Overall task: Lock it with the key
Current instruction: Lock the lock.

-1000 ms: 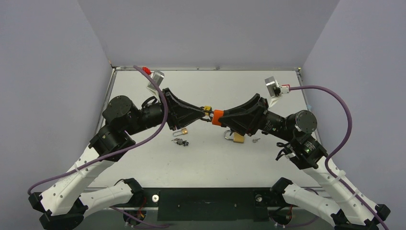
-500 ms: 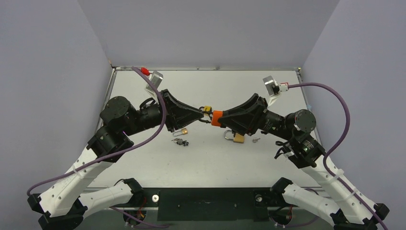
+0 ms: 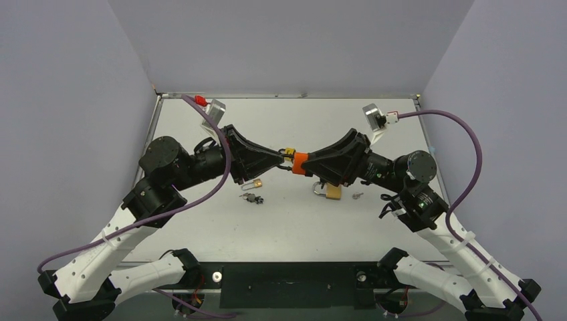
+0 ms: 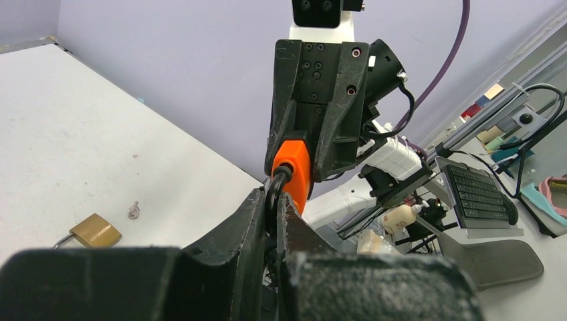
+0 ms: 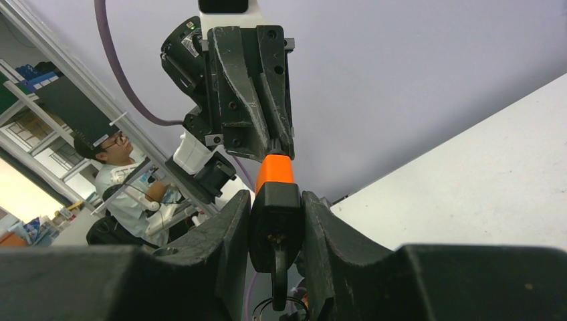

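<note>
The left claw [image 4: 273, 198] has just closed. A second ago its fingers stood partly spread; now they are pressed together, pinching the black loop [image 4: 276, 182] that curves out of the lock's orange end. I take the loop for the shackle, but that is likely rather than certain. Below this claw, on the table [image 3: 287, 227], lie a small padlock [image 3: 255, 182] and, just nearer the bases, a bunch of keys [image 3: 252, 198]. Neither is touched.

Between the two claws, held in the air above the table, is the lock [image 3: 302, 162]. Its orange end faces the left claw and its black end the right one.

The right claw [image 5: 275, 200] has kept the same grip. Its fingers are partly spread and clamped on the lock's black end, one against each side. A thin piece [image 5: 277, 264] hangs from that end between the fingers. It may be the key, but I cannot tell. Under this claw lies a brass padlock [image 3: 332, 192], with a loose key [image 3: 358, 196] just to its right.

With the left pinch made, the lock is now gripped at both ends. That braces it for the closing move, whether pressing the loop home or turning against the other claw. Nothing shows it locked yet. The left hold is thin, so it could slip under a twist.
</note>
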### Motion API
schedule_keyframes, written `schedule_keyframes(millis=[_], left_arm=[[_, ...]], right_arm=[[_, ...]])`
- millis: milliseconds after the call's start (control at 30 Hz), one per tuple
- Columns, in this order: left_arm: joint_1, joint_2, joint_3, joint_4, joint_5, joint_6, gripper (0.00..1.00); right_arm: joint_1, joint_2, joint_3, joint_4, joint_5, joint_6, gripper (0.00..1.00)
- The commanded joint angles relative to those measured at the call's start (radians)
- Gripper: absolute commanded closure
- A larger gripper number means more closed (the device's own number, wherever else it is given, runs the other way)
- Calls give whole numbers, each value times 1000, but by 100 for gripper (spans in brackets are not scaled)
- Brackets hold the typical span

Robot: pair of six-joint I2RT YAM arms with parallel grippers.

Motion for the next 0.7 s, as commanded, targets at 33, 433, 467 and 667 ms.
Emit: schedule_keyframes(millis=[33,433,467,667], left_arm=[[-37,16,-18,29,-7,23,100],[-79,25,-29,18,-36,27,100],[-80,26,-28,12,-38,30,100],[-85,31,-23,-3,-36,31,100]], right_arm=[[31,24,6,88,19,-5,100],[86,54,44,-36,102,-117,100],[91,56,46,-43,104,-119,100],[98,59,56,-55,114,-131,100]])
